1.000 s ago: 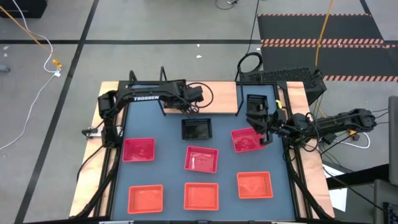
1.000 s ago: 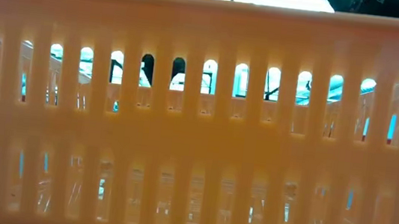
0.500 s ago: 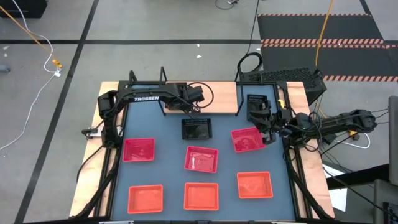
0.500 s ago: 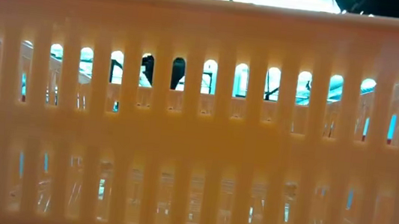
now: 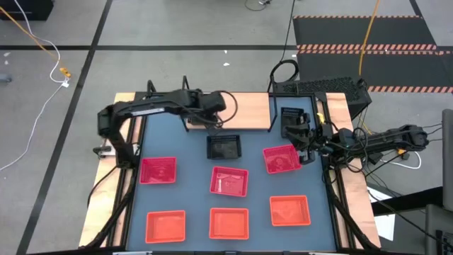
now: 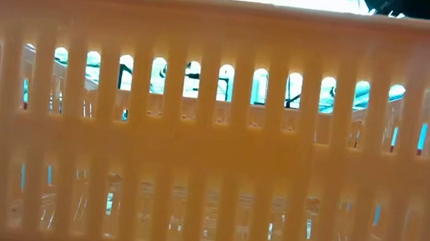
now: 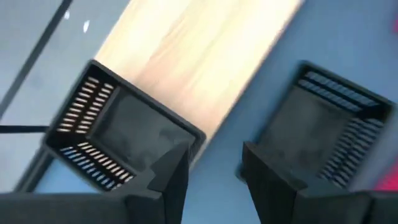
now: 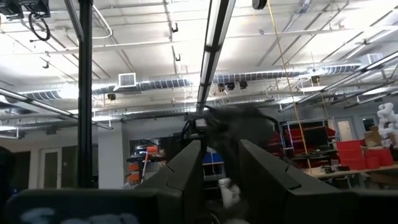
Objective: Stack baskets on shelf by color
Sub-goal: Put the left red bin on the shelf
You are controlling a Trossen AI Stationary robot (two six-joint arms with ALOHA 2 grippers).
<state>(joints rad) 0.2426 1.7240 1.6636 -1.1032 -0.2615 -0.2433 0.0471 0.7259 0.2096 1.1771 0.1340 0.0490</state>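
My left gripper [image 5: 216,106] [image 7: 214,168] hangs open above the wooden shelf's [image 5: 248,110] left part. A black basket [image 7: 112,130] rests there on its base, just beside the fingertips. A second black basket [image 5: 224,146] [image 7: 329,124] sits on the blue table before the shelf. A third [image 5: 292,117] stands by the shelf's right upright. My right gripper [image 5: 301,138] [image 8: 221,162] is open and points obliquely upward, between that basket and a pinkish-red basket [image 5: 281,159]. Two more pinkish-red baskets [image 5: 157,170] [image 5: 229,180] and three orange-red baskets [image 5: 228,223] lie nearer.
An orange-red basket's slotted wall [image 6: 213,136] fills the low view and hides the table behind it. Black wire uprights [image 5: 272,113] stand at the shelf's ends. Cables [image 5: 283,71] lie behind the table's far edge. Blue tabletop [image 5: 191,152] shows between the baskets.
My left arm has risen from lying low along the table's far edge, and its gripper now stands higher over the shelf's left part. My right gripper has barely moved. The baskets have stayed where they were.
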